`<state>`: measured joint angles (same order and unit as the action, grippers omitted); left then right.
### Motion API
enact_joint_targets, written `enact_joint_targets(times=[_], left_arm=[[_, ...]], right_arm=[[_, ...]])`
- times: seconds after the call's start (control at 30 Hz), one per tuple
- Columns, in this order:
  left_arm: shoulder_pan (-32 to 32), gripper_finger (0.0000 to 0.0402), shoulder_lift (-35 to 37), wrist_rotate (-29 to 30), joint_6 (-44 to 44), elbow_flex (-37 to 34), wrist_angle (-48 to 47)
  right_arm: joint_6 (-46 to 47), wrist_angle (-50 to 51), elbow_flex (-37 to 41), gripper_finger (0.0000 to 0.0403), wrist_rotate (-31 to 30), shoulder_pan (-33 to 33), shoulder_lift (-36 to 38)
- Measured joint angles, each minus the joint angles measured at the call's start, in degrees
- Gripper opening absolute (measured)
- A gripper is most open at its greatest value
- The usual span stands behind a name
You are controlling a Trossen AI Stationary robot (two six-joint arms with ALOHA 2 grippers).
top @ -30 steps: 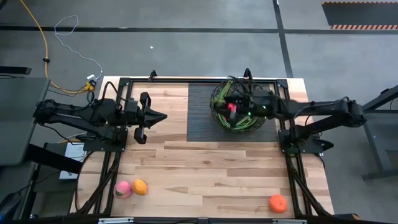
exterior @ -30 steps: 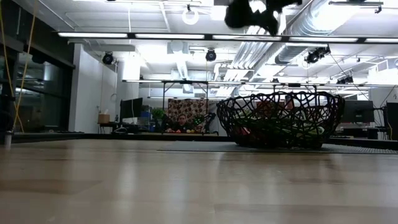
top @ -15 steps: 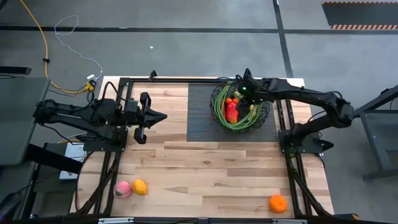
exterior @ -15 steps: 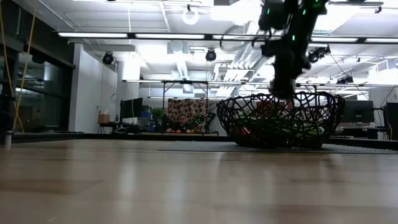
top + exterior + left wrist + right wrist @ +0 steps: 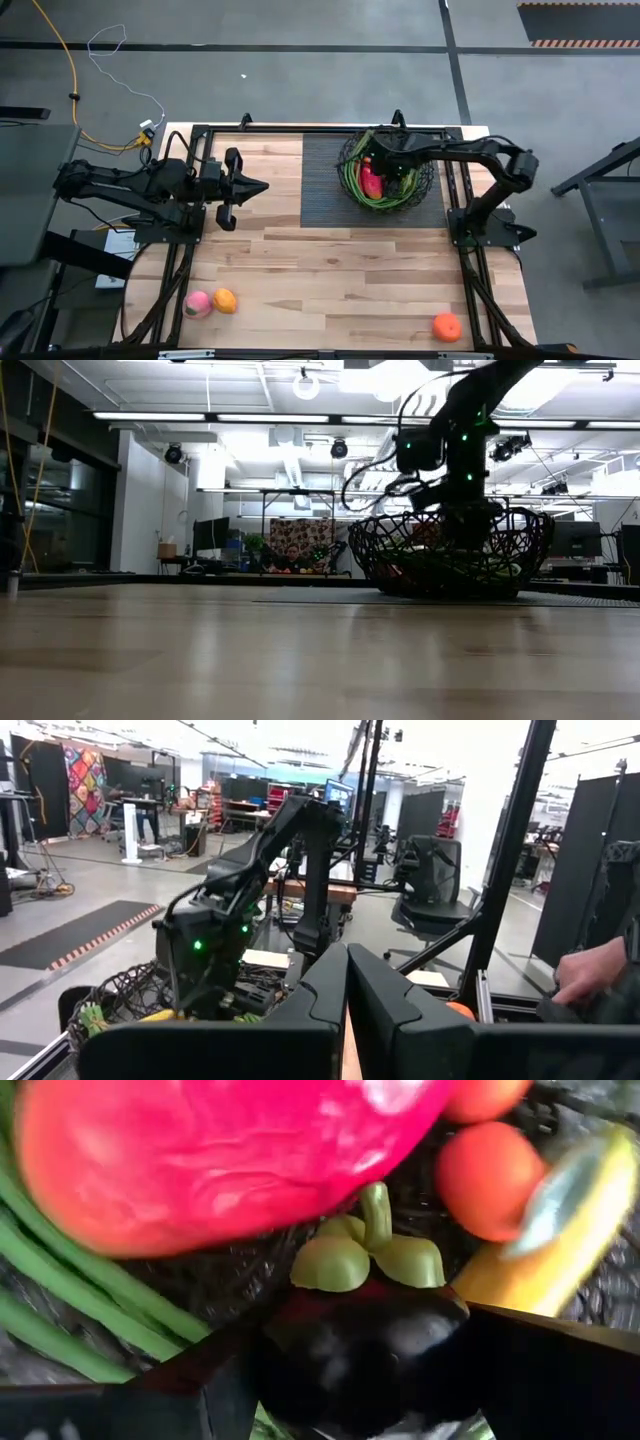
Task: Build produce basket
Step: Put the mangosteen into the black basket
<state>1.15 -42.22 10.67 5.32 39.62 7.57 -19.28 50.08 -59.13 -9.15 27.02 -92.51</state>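
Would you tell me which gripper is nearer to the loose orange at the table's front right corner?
The right gripper, though it is down in the basket at the back; the left gripper waits across the table from the orange.

The desk [image 5: 330, 270] is light wood planking inside a black frame. A dark ribbed mat [image 5: 322, 180] lies at its far middle, and the wire basket [image 5: 352, 180] stands on the mat's right part. Well away from the mat, a pink peach [image 5: 197, 304] and an orange [image 5: 225, 300] touch near the front left corner; another orange [image 5: 447, 326] lies front right.
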Motion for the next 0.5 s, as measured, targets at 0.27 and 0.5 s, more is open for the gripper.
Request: enact_joint_targets(times=[0.27,0.5], left_arm=[[0.0,0.0,0.0,0.6,0.0,0.0,0.0],[0.0,0.0,0.0,0.7,0.0,0.0,0.0]], right_arm=[[-9.7,-0.7,0.0,0.0257,-0.8,0.0,-3.2],[-9.2,-1.8,0.0,0.0257,-3.2,0.0,-3.3]])
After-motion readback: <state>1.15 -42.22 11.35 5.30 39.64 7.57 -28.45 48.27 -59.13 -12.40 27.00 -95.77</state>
